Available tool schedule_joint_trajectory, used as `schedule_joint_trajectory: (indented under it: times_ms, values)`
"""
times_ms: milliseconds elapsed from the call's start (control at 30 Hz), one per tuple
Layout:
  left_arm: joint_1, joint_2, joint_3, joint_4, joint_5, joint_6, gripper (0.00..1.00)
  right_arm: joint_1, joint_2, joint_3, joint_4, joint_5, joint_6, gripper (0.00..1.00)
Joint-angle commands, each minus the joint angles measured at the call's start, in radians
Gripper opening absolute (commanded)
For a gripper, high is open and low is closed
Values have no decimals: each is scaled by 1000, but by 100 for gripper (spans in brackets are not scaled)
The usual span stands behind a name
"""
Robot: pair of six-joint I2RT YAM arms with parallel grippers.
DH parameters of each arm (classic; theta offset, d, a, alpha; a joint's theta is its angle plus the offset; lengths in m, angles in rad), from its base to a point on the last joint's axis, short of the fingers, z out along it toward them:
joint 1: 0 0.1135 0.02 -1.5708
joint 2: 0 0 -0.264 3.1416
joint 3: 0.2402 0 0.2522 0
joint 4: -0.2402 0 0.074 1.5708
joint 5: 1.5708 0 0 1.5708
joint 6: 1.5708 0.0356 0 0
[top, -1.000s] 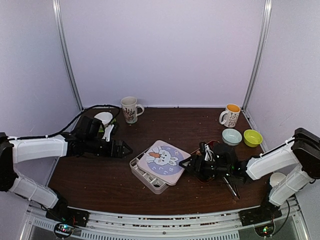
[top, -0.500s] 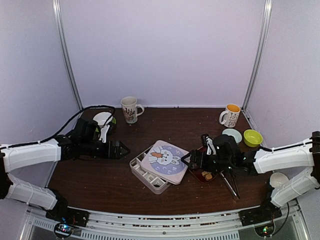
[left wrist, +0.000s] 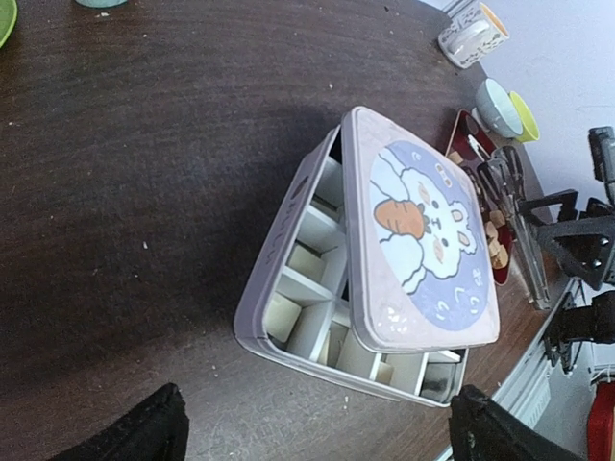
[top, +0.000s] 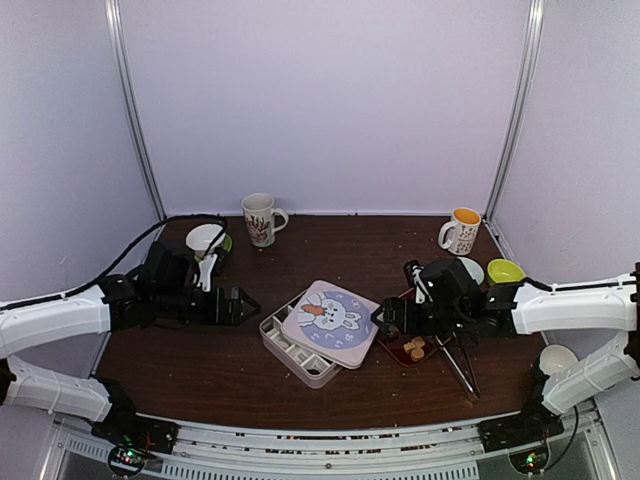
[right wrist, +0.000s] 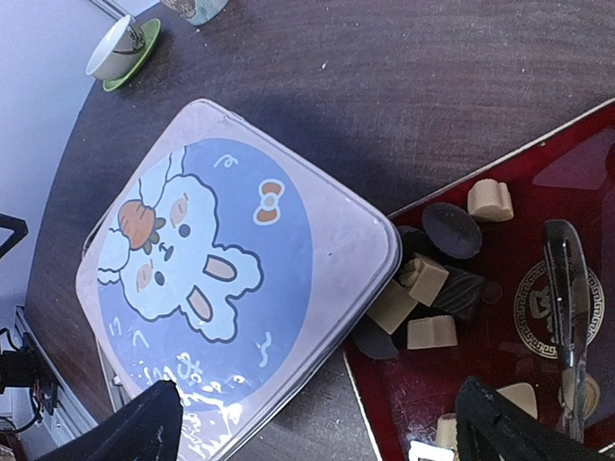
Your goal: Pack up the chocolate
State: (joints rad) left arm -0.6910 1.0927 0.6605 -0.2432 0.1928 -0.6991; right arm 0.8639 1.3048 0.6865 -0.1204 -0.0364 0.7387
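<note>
Two pincers, both with jaws apart and holding nothing. The left pincer (top: 243, 302) hangs low over the table (top: 200, 365), left of the tin and pointing at it. The right pincer (top: 380, 322) sits just beside the tin's right side, over the near end of the red tray (right wrist: 577, 182).

Divided tin (left wrist: 279, 250) near table centre. Its bunny-and-carrot lid (right wrist: 211, 279) lies askew on top, shifted toward the tray. This leaves a row of compartments open on the left and near sides. There are pale shapes inside those cells; I cannot tell if they are candy or divider.

Chocolate (right wrist: 424, 279): tan cubes and dark pieces loose on the red tray, bunched at the tray edge nearest the tin. The lid's corner overlaps that edge. Metal tongs (right wrist: 567, 288) lie on the tray, with the handles running off toward the near table edge.

Back of table: patterned mug (top: 262, 218), orange-lined mug (top: 462, 230), green bowl (top: 505, 270), and a white cup on a green saucer (top: 205, 240) far left.
</note>
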Motion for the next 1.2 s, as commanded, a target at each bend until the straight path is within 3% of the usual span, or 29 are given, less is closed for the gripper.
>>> schedule_joint_trajectory:
  times_ms: [0,133,500,1167]
  values:
    - [-2,51,56,-69,-46,76,98,-1,-66,-28,-2,34,-12,100]
    - [23,111,136,-114,-77,160,98,1,-52,-56,17,-36,70,100]
    - [194,318,165,99,217,182,98,90,-25,-175,287,-51,320,100]
    - [184,598,197,349,451,109,98,184,261,-18,410,-77,402,92]
